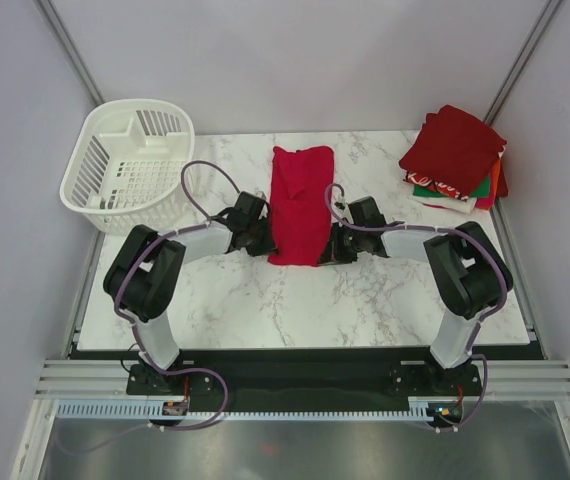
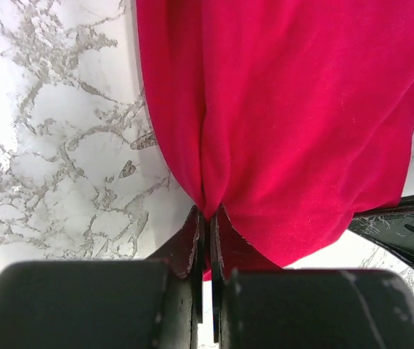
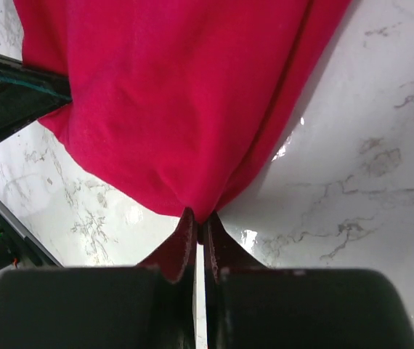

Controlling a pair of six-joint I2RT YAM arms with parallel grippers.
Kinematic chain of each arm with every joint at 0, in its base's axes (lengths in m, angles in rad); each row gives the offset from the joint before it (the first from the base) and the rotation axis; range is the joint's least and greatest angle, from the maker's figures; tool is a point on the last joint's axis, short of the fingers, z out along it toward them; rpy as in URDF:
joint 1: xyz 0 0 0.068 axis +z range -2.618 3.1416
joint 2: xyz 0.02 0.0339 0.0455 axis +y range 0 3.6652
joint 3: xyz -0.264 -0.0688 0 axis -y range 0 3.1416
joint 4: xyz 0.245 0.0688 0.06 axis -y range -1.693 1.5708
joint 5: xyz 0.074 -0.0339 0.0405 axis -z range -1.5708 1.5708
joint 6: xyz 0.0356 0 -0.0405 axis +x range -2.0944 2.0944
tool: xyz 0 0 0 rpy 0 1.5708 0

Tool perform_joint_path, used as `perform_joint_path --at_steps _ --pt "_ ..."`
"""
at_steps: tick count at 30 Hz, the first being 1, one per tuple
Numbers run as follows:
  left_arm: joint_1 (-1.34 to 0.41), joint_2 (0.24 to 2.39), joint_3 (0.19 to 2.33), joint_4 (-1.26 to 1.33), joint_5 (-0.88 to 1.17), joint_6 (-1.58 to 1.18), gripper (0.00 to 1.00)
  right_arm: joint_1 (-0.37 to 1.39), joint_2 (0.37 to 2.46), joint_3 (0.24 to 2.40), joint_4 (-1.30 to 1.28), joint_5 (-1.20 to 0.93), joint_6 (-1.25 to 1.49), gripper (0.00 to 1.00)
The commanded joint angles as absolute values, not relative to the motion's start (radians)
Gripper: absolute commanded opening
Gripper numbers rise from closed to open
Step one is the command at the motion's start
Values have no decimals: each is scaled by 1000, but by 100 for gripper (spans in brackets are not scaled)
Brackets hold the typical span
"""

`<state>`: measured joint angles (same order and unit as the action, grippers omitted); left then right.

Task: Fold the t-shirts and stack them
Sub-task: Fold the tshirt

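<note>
Left claw: the left gripper [image 2: 207, 216] is pinched tight on the near-left corner of the red t-shirt [image 1: 300, 200], and the cloth puckers into its closed jaws.
Right claw: the right gripper [image 3: 200, 218] is clamped the same way on the near-right corner, with no gap between its fingers.
Shirt's place: it lies in the middle of the table [image 1: 265, 310], narrowed to a strip, between the two claws.
Long axis: it runs straight away from the arm bases, with the near hem at the claws and the other end towards the back edge.
Direction from the claws: all the loose cloth lies beyond them, on the far side. Each arm reaches in from its own side, with the strip's width between the two.
Nearer arm: neither, since the hold is even left and right.
Coming move, as I judge it: drag the near hem, and the strip with it, along that axis towards the arm bases, both claws travelling together so the edge keeps square.
Stack: the stack of folded t-shirts [image 1: 455, 150], dark red on top, sits at the far right corner, well apart from the strip. The right arm is the nearer one.
Basket: the basket [image 1: 80, 185] stands at the far left, off the fold's line.
</note>
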<state>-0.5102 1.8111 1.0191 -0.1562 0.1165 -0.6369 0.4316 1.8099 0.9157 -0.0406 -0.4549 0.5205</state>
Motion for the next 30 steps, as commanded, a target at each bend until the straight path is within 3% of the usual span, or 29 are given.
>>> perform_joint_path --at_steps 1,10,20,30 --pt "-528 1829 965 -224 144 -643 2 437 1833 894 -40 -445 522 0" --pt "-615 1571 842 -302 157 -706 2 440 1537 763 -150 -417 570 0" --pt "-722 1237 755 -489 140 -853 2 606 1082 655 -282 -350 778 0" --pt "-681 1258 1017 -733 77 -798 2 607 1163 945 -417 -209 689 0"
